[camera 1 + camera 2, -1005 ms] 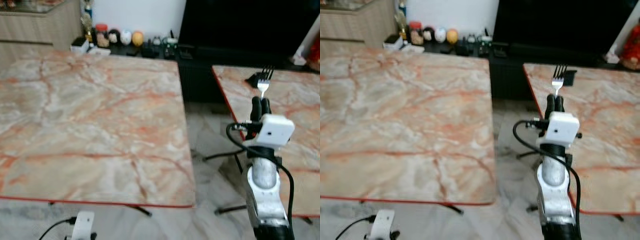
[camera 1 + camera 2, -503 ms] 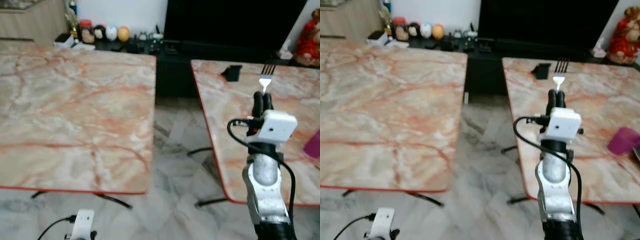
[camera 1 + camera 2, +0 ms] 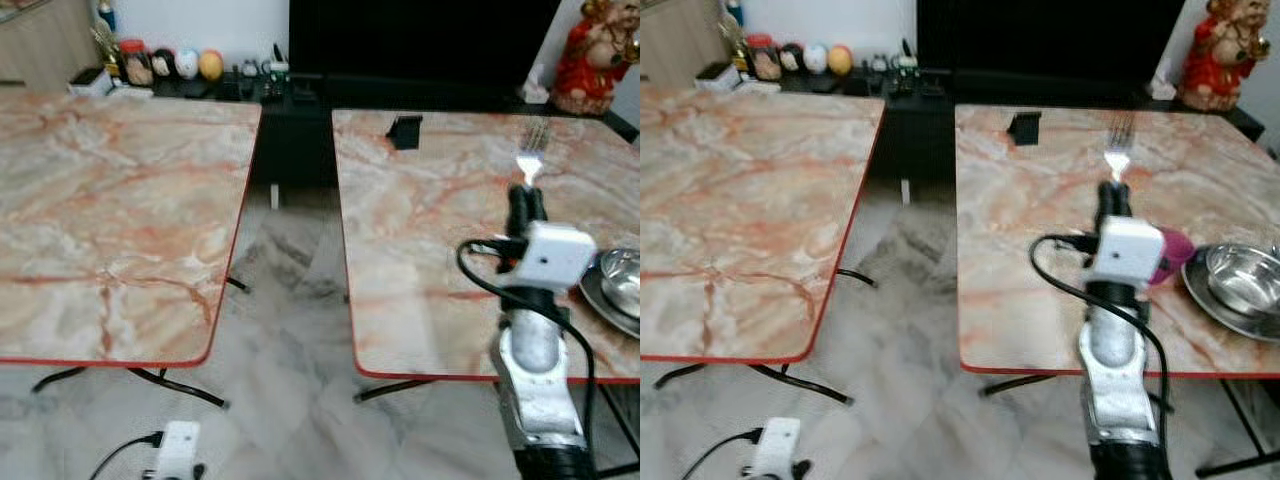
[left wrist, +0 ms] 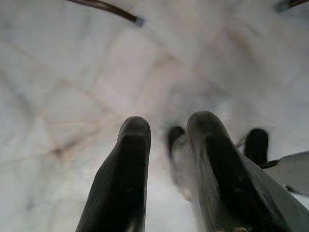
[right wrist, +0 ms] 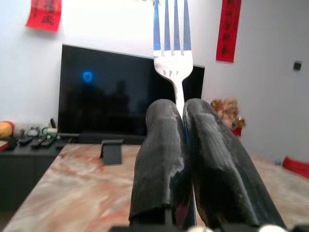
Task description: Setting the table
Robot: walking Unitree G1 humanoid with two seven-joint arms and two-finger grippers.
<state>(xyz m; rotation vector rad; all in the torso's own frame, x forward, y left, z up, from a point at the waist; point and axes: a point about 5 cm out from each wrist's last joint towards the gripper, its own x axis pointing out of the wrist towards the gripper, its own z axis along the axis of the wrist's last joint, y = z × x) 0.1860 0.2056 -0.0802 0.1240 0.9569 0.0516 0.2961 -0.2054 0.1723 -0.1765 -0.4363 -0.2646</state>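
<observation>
My right gripper (image 3: 525,197) is shut on the handle of a silver fork (image 3: 530,160), held upright with its tines up. It hovers over the near part of the right marble table (image 3: 420,230). In the right wrist view the black fingers (image 5: 164,145) pinch the fork (image 5: 173,48) between them. A steel bowl (image 3: 1243,278) sits on a steel plate (image 3: 1210,300) near the table's front edge, to the right of the gripper. My left arm hangs low, with its gripper (image 4: 170,124) open over the floor.
A second marble table (image 3: 110,200) stands to the left, with a floor gap (image 3: 290,260) between the two. A small black stand (image 3: 404,131) is at the right table's far side. A pink object (image 3: 1172,255) lies by the plate. A dark TV cabinet (image 3: 300,90) and a red figurine (image 3: 590,55) are behind.
The whole view has swung to the right, so the bowl and plate have come into view. The fork stays upright in my right gripper.
</observation>
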